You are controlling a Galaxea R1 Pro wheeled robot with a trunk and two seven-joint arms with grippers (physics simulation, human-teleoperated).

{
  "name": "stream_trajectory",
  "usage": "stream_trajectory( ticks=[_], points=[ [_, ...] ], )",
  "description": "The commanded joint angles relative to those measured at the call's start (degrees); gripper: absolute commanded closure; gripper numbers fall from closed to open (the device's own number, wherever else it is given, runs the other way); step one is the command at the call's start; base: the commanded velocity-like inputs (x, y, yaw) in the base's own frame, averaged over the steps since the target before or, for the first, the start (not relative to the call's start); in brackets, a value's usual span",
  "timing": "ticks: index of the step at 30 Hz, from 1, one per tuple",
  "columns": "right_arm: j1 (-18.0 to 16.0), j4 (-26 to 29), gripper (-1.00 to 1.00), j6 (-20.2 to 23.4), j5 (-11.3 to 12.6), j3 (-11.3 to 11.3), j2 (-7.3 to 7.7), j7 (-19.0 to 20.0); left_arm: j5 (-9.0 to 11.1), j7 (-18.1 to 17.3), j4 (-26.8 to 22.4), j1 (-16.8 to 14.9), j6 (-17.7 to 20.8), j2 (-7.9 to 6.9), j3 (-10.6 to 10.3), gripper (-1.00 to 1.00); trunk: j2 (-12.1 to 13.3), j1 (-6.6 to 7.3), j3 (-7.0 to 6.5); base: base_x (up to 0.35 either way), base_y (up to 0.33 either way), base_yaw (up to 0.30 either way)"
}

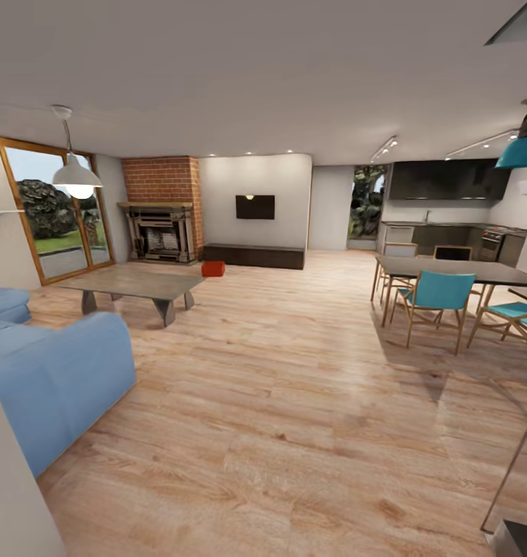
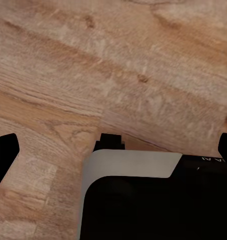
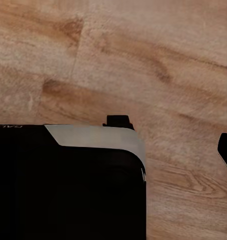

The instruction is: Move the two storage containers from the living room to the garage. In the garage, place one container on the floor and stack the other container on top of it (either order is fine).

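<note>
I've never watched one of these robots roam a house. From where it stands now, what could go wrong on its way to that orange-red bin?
The storage container sits far off on the wood floor beside the coffee table, so the base might clip the table's legs. The blue sofa crowds the left of the path. Only one bin is visible from here; the second may take searching.

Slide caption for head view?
Orange-red storage bin on light wood plank floor beside grey coffee table, before brick fireplace.
</note>
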State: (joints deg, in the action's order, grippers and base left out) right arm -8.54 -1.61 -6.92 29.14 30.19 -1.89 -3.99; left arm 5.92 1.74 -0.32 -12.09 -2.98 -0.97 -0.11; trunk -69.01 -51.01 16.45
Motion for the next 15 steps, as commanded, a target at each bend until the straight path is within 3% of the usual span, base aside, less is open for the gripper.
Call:
stream_trajectory(
  ticks=[1,15],
  points=[
    [-0.1,-0.2,-1.00,-0.3,0.5,0.5,-0.05,-0.1,0.6,0.0,0.1,0.0,-0.2,0.00,-0.1,-1.00,0.0,-0.04,0.07,0.316,0.000,0.000],
    [-0.1,-0.2,-1.00,-0.3,0.5,0.5,-0.05,-0.1,0.6,0.0,0.1,0.0,-0.2,0.00,-0.1,-1.00,0.0,-0.04,0.07,0.316,0.000,0.000]
  ],
)
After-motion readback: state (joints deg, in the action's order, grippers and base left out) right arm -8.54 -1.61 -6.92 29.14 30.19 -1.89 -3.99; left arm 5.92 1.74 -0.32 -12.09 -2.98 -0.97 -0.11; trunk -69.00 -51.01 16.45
